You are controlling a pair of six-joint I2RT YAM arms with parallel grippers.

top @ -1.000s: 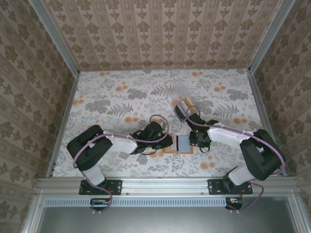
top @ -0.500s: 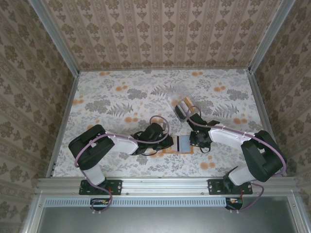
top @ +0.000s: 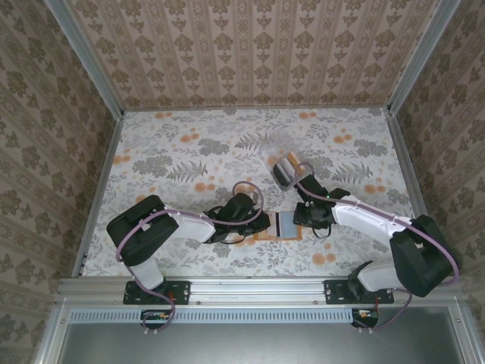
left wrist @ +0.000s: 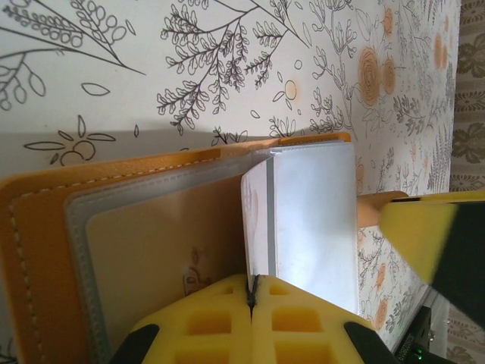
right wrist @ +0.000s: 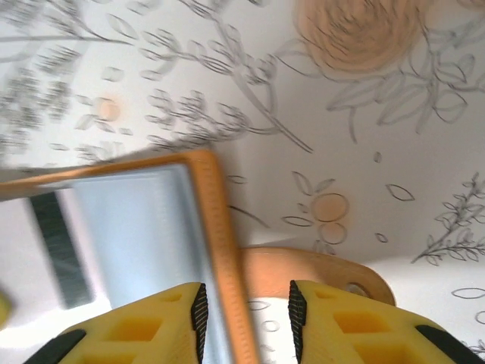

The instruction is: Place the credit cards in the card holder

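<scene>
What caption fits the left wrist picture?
Left gripper pinches the open card holder, a grey card lying in it.

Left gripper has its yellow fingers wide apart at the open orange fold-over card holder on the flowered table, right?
No. The left wrist view shows the left gripper with its yellow fingers pressed together at the open orange fold-over card holder on the flowered table.

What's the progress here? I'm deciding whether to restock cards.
Done: one striped card lies inside the open card holder. In hand: the left gripper pinches a clear sleeve; the right gripper stands open astride the orange edge. Left: more credit cards wait in the clear box beyond.
</scene>
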